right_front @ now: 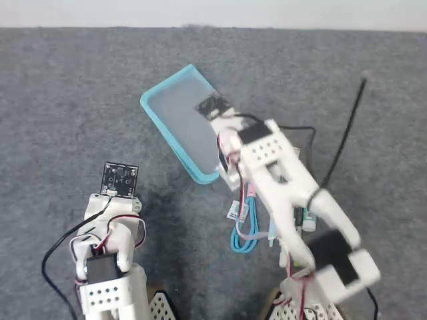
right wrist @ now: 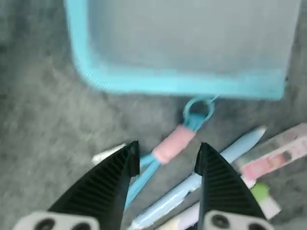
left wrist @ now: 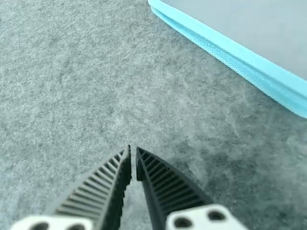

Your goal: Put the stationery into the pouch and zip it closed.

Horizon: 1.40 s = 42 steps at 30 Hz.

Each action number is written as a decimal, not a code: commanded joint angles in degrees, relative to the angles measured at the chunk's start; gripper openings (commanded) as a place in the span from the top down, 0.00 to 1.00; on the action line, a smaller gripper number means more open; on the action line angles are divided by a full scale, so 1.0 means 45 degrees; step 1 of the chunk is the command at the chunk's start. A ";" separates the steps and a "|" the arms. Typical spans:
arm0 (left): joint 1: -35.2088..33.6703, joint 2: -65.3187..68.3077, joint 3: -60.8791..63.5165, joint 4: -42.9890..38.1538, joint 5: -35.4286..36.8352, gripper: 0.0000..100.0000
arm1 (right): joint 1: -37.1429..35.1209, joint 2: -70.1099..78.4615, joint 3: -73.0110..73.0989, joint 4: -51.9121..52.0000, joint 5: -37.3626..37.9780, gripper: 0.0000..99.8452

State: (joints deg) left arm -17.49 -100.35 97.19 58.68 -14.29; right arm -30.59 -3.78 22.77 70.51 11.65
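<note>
Two arms stand on a grey table in the high view. The left arm sits low at its own side, well apart from the pouch. The pouch, pale with a blue rim, lies slantwise in the middle of the table. The right arm stretches over the pouch's near end and covers that corner. A blue strap lies on the table just beside this arm, outside the pouch. Other stationery lies partly hidden under the arm.

From the left wrist, the left gripper hangs over bare table, its ribbed fingers pressed together with nothing between them. The pouch's blue edge runs across one corner, apart from the fingertips.

From the right wrist, the right gripper has its fingers about half open, holding nothing. The strap, with a pink sleeve around it, lies on the table in the gap between them. Its loop end is just beside the pouch's rim. A light blue pen lies near the strap, crossing behind one finger. A pink-labelled item lies beside the pen. All of these lie outside the pouch.
</note>
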 commanded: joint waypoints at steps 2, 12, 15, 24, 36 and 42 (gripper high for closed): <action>-0.0078 0.0195 -0.0088 -0.0391 -0.0098 0.99 | -0.0225 -0.1709 0.1680 -0.0127 -0.0313 0.80; -0.0078 0.0195 -0.0088 -0.0371 -0.0098 0.99 | 0.0342 0.0264 0.2071 -0.3526 -0.1661 0.81; -0.0078 0.0195 -0.0088 -0.0371 -0.0098 0.99 | 0.0459 0.1436 0.1465 -0.3643 -0.1661 0.81; -0.0078 0.0195 -0.0088 -0.0371 -0.0098 0.99 | 0.1553 0.3311 0.0137 -0.3233 -0.1700 0.81; -0.0176 0.0098 -0.0127 -0.0488 -0.0371 0.99 | 0.1748 0.2276 0.0078 -0.2745 -0.1563 0.99; -0.0137 0.0098 -0.0088 -0.0488 -0.1641 0.99 | 0.2354 0.0400 0.0176 -0.1807 -0.1348 0.99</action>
State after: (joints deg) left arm -17.93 -100.35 97.19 58.68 -20.09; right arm -22.07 5.10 25.14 60.84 4.79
